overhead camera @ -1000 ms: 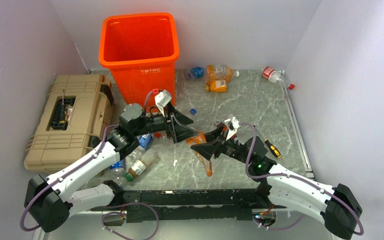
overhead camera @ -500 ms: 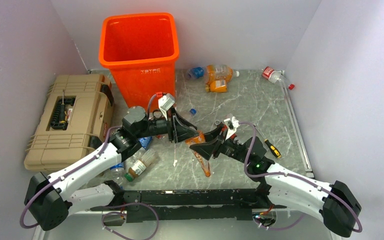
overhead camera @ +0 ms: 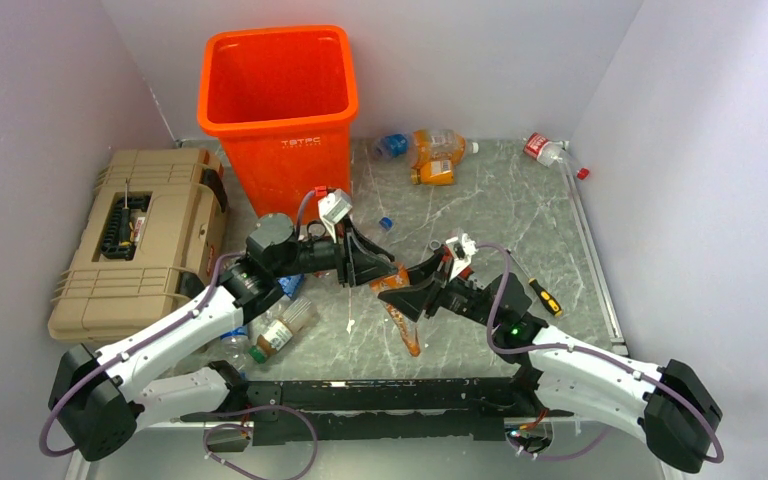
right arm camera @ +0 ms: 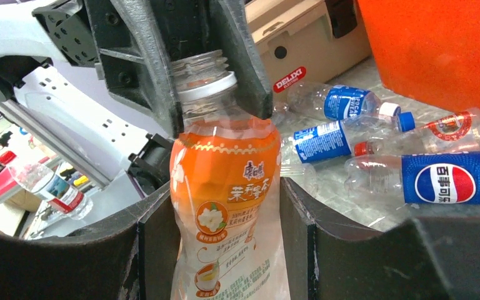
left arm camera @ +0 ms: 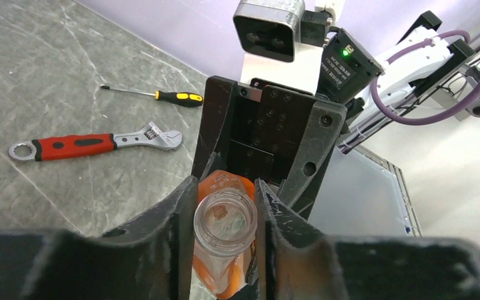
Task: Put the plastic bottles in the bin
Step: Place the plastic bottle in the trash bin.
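Just in front of the bin (overhead camera: 290, 165), the orange-labelled bottle (right arm camera: 225, 206) is now pinched at its open neck by the left jaws, newly narrowed from wide, while its body is held by the right jaws, so a handover is judged begun.

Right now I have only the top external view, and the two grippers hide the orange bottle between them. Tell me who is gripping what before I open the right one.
Observer: The left wrist view shows the left gripper shut on the orange bottle at its bare neck; there is no cap.
Operator: Report the right gripper.
Observer: In its own view the right gripper has a finger pressed on each side of the labelled body, below the neck.
Operator: Name any tool I cannot see.
Observer: A red-handled wrench lies flat on the table, near the yellow-handled screwdriver.
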`<action>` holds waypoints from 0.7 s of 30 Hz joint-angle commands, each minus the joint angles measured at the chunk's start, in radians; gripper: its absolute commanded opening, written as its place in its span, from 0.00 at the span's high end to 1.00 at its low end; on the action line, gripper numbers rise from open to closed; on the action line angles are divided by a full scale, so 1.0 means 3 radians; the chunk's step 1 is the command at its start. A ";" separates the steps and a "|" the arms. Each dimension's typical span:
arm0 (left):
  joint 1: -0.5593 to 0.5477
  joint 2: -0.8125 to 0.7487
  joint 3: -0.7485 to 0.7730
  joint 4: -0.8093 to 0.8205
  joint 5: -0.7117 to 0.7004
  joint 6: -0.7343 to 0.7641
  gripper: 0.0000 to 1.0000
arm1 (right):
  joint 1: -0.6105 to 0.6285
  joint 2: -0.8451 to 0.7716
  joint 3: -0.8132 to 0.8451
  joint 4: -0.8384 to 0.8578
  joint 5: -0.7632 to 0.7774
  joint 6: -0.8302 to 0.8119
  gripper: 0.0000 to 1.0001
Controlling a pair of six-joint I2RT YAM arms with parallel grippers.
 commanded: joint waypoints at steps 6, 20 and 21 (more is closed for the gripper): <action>-0.0047 -0.0015 0.0034 0.0070 0.0037 0.0038 1.00 | 0.0008 -0.0004 0.0080 0.0028 0.0053 0.0042 0.77; -0.0051 -0.0293 0.0195 -0.0520 -0.0739 0.0399 1.00 | 0.0008 -0.0165 0.0791 -0.1480 -0.0077 -0.0233 0.00; -0.0049 -0.0341 0.0275 -0.0650 -0.0849 0.0498 1.00 | 0.0008 -0.0273 0.0859 -0.1682 0.0071 -0.0300 0.00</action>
